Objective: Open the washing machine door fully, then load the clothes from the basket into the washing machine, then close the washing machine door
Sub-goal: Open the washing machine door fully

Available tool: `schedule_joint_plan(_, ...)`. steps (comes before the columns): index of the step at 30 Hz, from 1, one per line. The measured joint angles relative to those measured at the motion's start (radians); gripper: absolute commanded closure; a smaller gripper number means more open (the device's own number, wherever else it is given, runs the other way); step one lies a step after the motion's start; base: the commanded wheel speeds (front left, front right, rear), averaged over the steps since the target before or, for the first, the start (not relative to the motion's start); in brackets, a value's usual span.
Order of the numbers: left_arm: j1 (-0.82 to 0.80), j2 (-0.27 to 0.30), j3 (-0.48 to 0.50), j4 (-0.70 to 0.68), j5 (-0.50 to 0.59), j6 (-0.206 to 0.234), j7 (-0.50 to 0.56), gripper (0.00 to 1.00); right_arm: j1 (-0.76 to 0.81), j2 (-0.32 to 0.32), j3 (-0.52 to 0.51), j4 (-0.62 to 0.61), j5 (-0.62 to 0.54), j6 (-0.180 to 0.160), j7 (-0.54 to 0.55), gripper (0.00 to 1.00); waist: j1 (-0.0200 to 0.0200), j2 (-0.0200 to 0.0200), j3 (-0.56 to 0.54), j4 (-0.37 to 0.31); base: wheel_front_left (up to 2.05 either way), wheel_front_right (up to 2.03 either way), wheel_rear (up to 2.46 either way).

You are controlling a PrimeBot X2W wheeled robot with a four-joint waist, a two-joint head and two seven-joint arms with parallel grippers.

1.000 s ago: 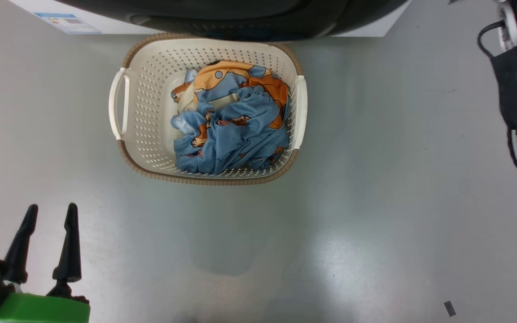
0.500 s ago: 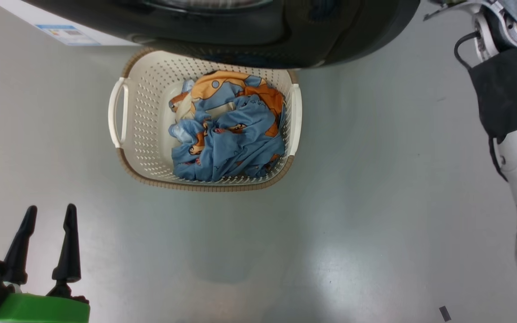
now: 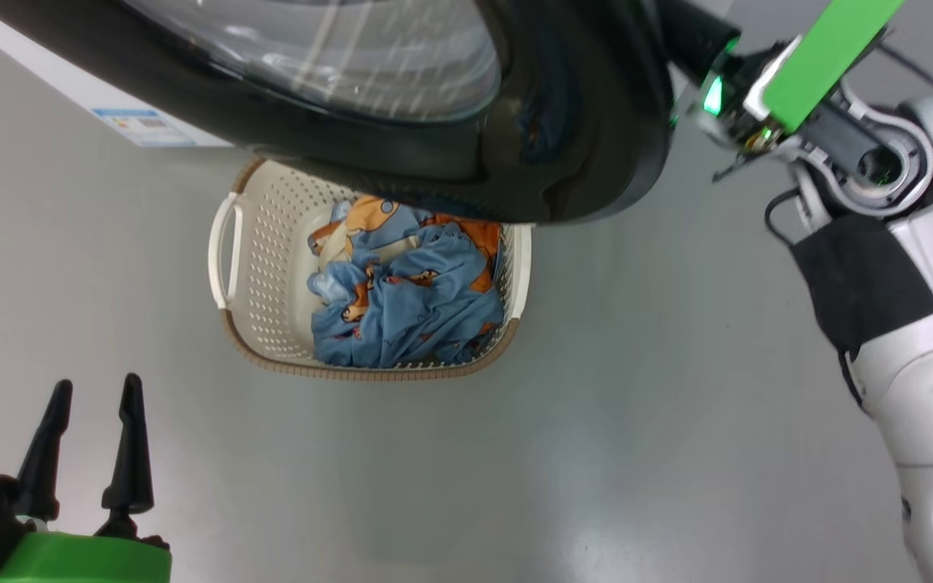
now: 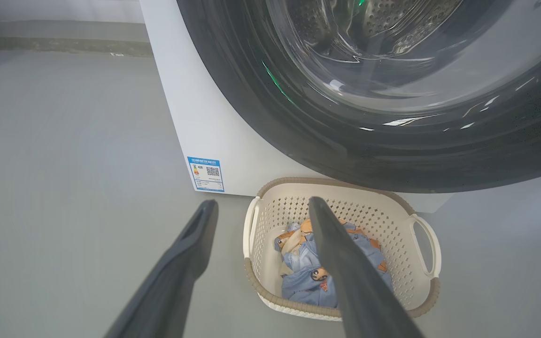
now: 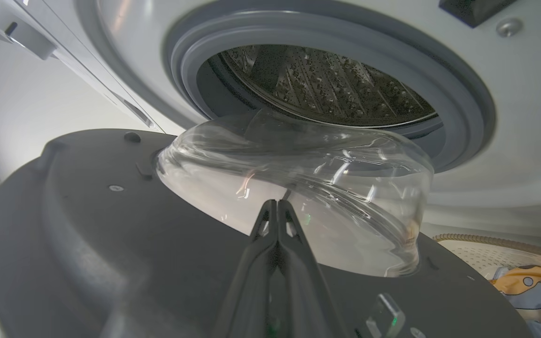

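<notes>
The washing machine door [image 3: 580, 146], glossy black with a clear glass bowl [image 3: 337, 57], stands partly swung out above the basket [image 3: 272, 243]. Light blue and orange clothes [image 3: 410, 308] lie bunched in the basket's right half. My right gripper [image 5: 276, 205] is shut, its tips against the door's inner side [image 5: 111, 234] at the foot of the glass bowl [image 5: 298, 178], with nothing between the fingers. Beyond it the steel drum [image 5: 327, 89] and grey gasket [image 5: 463, 103] show. My left gripper [image 3: 94, 393] hangs open at the lower left, well short of the basket [image 4: 331, 184] and the clothes [image 4: 298, 263].
The white washing machine [image 4: 204, 117] carries a blue label sticker [image 4: 206, 173] low on its front. Grey floor [image 3: 515, 470] spreads around the basket. My right forearm [image 3: 904, 340] reaches up the right side of the head view to the door's edge.
The door has swung further out and now overhangs more of the basket. My right arm has come leftward into the head view with it. The head camera has shifted; my left gripper stays open.
</notes>
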Motion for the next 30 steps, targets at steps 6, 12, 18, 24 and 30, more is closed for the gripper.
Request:
schedule_joint_plan(6,0.005,-0.021,0.016,0.015,0.004,0.000,0.000,0.00,0.092,0.007,0.026,-0.034,0.000,0.000,0.006,1.00,0.0000,0.0000,-0.054,-0.010,0.00,0.00,0.00)
schedule_joint_plan(12,0.027,-0.033,0.024,0.033,0.016,0.000,0.000,0.00,0.183,0.033,0.069,-0.063,0.001,0.000,0.032,1.00,0.0000,0.0000,-0.111,-0.020,0.00,0.00,0.00)
schedule_joint_plan(18,0.049,-0.057,0.031,0.049,0.028,0.000,0.000,0.00,0.267,0.078,0.119,-0.074,0.004,0.000,0.040,1.00,0.0000,0.0000,-0.173,-0.026,0.00,0.00,0.00)
schedule_joint_plan(24,0.083,-0.073,0.040,0.064,0.047,0.000,0.000,0.00,0.349,0.118,0.165,-0.076,0.031,0.000,0.042,1.00,0.0000,0.0000,-0.236,-0.028,0.00,0.00,0.00)
schedule_joint_plan(30,0.108,-0.083,0.042,0.076,0.052,0.000,0.000,0.00,0.401,0.132,0.245,-0.095,0.038,0.000,0.016,1.00,0.0000,0.0000,-0.296,-0.029,0.00,0.00,0.00)
